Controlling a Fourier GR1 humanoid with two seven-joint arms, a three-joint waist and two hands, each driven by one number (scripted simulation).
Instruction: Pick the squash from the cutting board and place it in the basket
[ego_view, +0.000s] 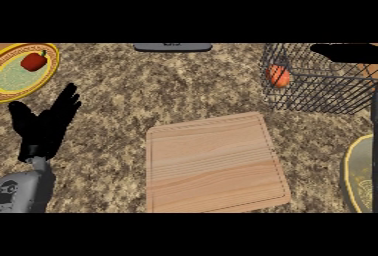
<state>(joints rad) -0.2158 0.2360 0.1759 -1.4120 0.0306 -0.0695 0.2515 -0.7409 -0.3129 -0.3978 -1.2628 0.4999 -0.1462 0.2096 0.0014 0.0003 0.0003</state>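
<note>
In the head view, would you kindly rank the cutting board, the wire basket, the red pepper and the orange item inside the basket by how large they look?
1. Cutting board, clearly the largest.
2. Wire basket, though the view's edge cuts it off.
3. Red pepper and the orange item look about alike; the wires partly hide the latter, so I won't rank them.

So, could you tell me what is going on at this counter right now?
The cutting board is bare, and an orange thing, probably the squash, already sits in the wire basket. The left hand rests open at the left, holding nothing. The right hand shows only in part, at the top right edge. A red pepper lies on a yellow plate.
</note>
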